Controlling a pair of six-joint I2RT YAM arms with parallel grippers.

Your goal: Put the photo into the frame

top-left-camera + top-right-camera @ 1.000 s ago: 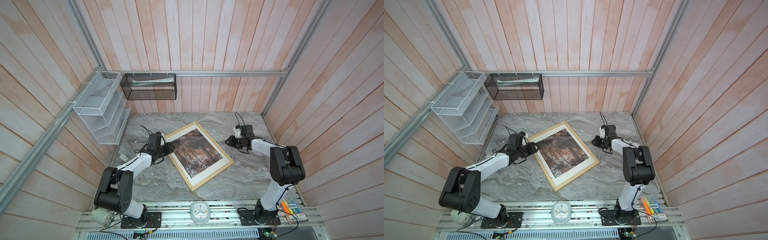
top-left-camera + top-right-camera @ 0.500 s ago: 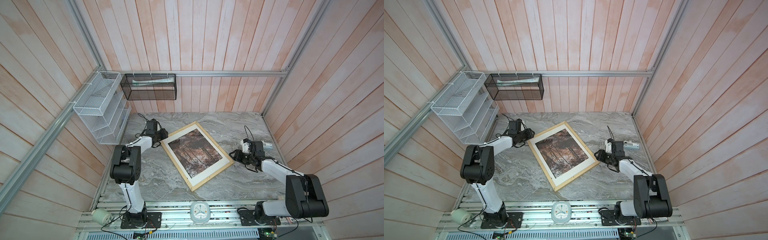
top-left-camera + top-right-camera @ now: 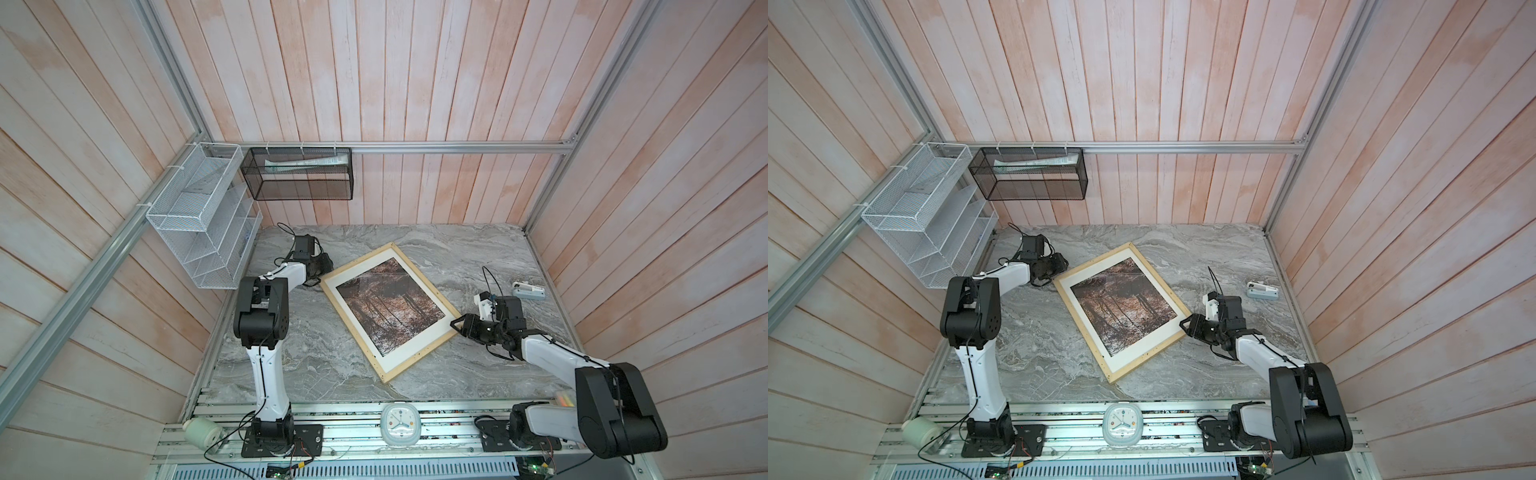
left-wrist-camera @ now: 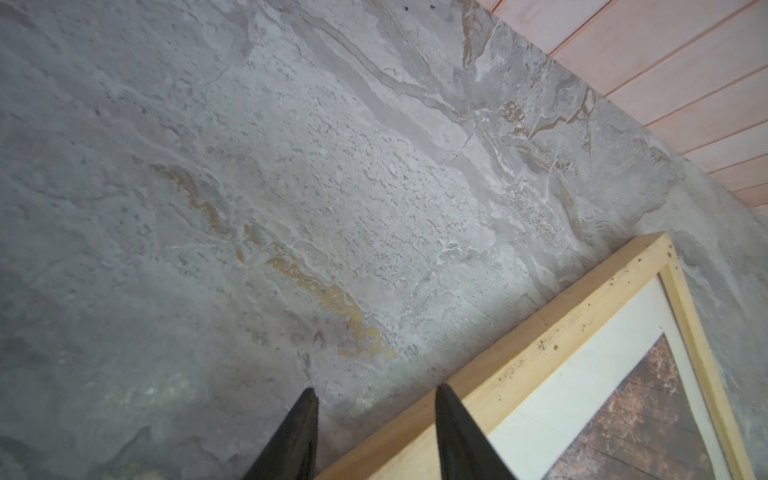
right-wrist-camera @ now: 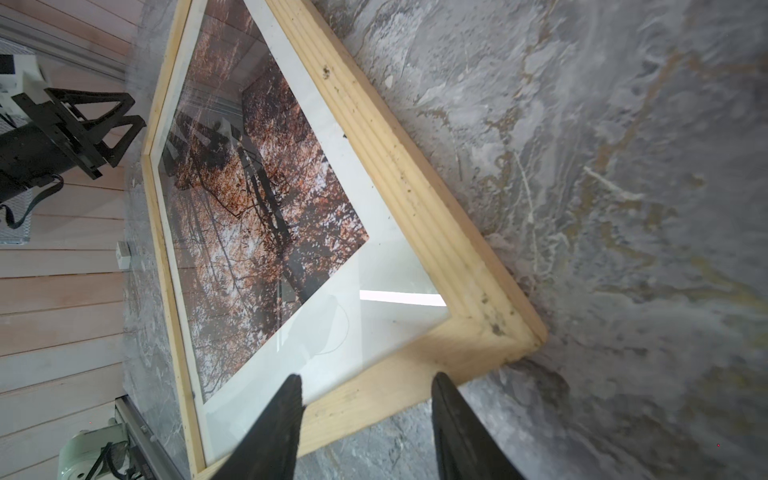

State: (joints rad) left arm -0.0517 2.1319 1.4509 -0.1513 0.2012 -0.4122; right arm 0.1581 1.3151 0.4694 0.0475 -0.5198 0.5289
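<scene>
The pale wood frame (image 3: 419, 357) (image 3: 1081, 332) lies flat and turned askew on the marble table. The photo (image 3: 388, 305) (image 3: 1121, 305), an autumn forest print, lies inside it within a white mat (image 4: 582, 382). My left gripper (image 3: 326, 266) (image 3: 1061, 264) (image 4: 376, 388) is open at the frame's left corner, one finger over the wood strip (image 4: 561, 328), the other over bare table. At the frame's right corner my right gripper (image 3: 455, 326) (image 3: 1183, 324) (image 5: 369, 376) is open, its fingers straddling the strip (image 5: 415, 187) without gripping it. Glare lies across the photo (image 5: 249, 187).
A small white device (image 3: 528, 289) lies near the table's right edge. A white wire rack (image 3: 199, 220) hangs on the left wall and a black mesh basket (image 3: 299, 174) on the back wall. A clock (image 3: 400, 424) sits on the front rail.
My left gripper has moved back along the frame to its left corner. My right gripper has come forward from the far right to the frame's right corner, and its jaws have widened.
</scene>
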